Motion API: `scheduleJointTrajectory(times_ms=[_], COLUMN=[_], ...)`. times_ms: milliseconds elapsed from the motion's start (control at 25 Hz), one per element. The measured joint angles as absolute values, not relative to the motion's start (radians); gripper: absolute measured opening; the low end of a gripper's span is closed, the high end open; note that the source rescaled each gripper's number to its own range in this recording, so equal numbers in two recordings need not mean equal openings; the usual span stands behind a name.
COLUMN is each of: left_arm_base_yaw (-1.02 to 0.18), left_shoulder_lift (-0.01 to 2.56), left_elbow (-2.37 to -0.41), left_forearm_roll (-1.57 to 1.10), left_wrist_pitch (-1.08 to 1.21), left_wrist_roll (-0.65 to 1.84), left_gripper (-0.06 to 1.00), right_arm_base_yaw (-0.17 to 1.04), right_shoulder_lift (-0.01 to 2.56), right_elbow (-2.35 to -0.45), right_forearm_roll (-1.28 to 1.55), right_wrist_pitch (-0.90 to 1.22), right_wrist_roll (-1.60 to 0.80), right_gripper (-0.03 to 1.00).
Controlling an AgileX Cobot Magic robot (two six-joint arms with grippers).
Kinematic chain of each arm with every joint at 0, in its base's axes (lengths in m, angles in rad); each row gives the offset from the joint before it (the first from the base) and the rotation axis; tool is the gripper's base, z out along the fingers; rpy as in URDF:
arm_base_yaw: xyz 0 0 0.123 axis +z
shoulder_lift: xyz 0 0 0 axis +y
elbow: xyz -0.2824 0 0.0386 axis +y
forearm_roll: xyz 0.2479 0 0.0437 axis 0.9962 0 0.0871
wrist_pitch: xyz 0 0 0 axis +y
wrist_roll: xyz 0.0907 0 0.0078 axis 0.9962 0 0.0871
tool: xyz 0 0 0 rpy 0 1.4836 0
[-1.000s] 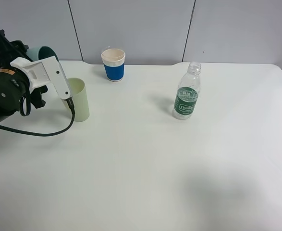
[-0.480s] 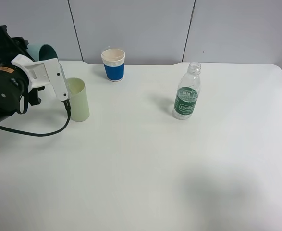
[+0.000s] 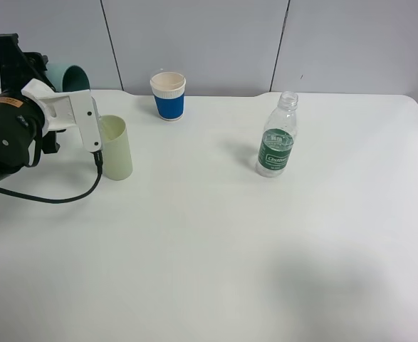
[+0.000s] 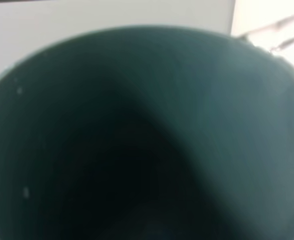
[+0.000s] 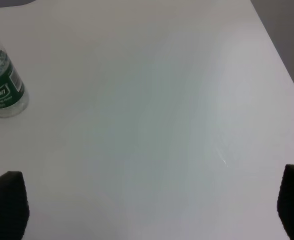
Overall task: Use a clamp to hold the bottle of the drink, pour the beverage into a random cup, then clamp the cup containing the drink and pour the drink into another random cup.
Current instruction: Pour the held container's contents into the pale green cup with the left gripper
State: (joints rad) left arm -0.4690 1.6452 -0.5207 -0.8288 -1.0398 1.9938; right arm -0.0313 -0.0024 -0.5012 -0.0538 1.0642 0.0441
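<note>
My left gripper (image 3: 50, 80) is shut on a teal cup (image 3: 72, 75) and holds it tilted in the air, above and behind a pale green cup (image 3: 115, 147) that stands on the table. The teal cup's dark inside (image 4: 136, 140) fills the left wrist view, and I cannot tell whether it holds any liquid. An uncapped clear bottle (image 3: 276, 137) with a green label stands right of centre; it also shows in the right wrist view (image 5: 1, 90). My right gripper (image 5: 149, 210) is open and empty above bare table, well away from the bottle. It is out of the exterior view.
A blue cup (image 3: 168, 95) with a white rim stands at the back, between the pale green cup and the bottle. The left arm's black cable (image 3: 59, 197) trails on the white table (image 3: 216, 249). Grey wall panels stand behind the table.
My left arm has turned a little, and the teal cup has tipped slightly further toward the pale green cup. The bottle and the standing cups have not moved.
</note>
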Motion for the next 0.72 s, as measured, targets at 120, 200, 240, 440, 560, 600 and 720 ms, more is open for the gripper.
scheduleJointTrajectory(times_ms=[120, 200, 240, 440, 560, 600, 720], left_arm_base_yaw=[-0.469, -0.469, -0.469, -0.469, -0.469, -0.469, -0.469], left_shoulder_lift=[1.645, 1.645, 1.645, 1.645, 1.645, 1.645, 1.645], left_elbow=[-0.521, -0.521, -0.521, -0.521, -0.521, -0.521, -0.521], left_forearm_roll=[-0.813, -0.796, -0.787, -0.715, -0.666, -0.651, -0.606], left_wrist_pitch=[-1.056, -1.075, -1.086, -1.148, -1.168, -1.171, -1.183], left_wrist_roll=[1.998, 2.017, 2.034, 2.116, 2.153, 2.164, 2.208], left_gripper=[0.01, 0.01, 0.01, 0.01, 0.01, 0.01, 0.01], right_arm_base_yaw=[-0.031, -0.031, -0.031, -0.031, -0.031, -0.031, -0.031], right_shoulder_lift=[-0.002, -0.002, -0.002, -0.002, -0.002, -0.002, -0.002], right_elbow=[-0.501, -0.501, -0.501, -0.501, -0.501, -0.501, -0.501], right_forearm_roll=[-0.054, -0.054, -0.054, -0.054, -0.054, -0.054, -0.054], right_wrist_pitch=[1.064, 1.064, 1.064, 1.064, 1.064, 1.064, 1.064], right_wrist_roll=[0.044, 0.044, 0.044, 0.044, 0.044, 0.044, 0.044], right_gripper=[1.0, 1.0, 1.0, 1.0, 1.0, 1.0, 1.0])
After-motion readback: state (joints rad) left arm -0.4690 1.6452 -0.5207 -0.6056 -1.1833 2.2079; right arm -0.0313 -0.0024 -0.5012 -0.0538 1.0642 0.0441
